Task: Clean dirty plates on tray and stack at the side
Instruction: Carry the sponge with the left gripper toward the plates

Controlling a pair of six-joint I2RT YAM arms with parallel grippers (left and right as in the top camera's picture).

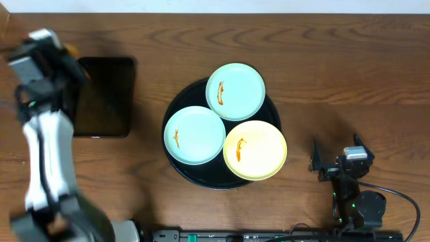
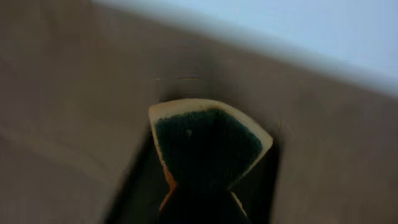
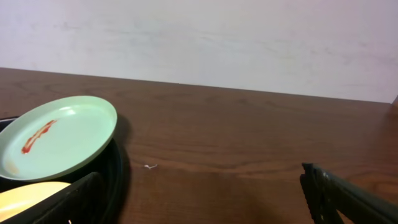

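Three small round plates (image 1: pixel 195 134), two mint and one yellow, sit smeared on the big round black tray (image 1: pixel 183 98) on the worktop (image 1: pixel 349 67). Your left hand (image 1: pixel 50 57) pinches a yellow-and-green sponge (image 2: pixel 208 146). Your right hand (image 1: pixel 334 156) is wide and empty. Wiping looks not yet begun, so bring the sponge over a plate.

Overhead looks straight down on the table (image 1: pixel 336 54); right wrist, low, shares the upper mint plate (image 3: pixel 59 140); left wrist hugs a sponge (image 2: pixel 208 146).

grained wood table (image 1: pixel 336 67), glossy black tray (image 1: pixel 201 177), smooth plates (image 1: pixel 235 91), rough sponge (image 2: pixel 208 140)
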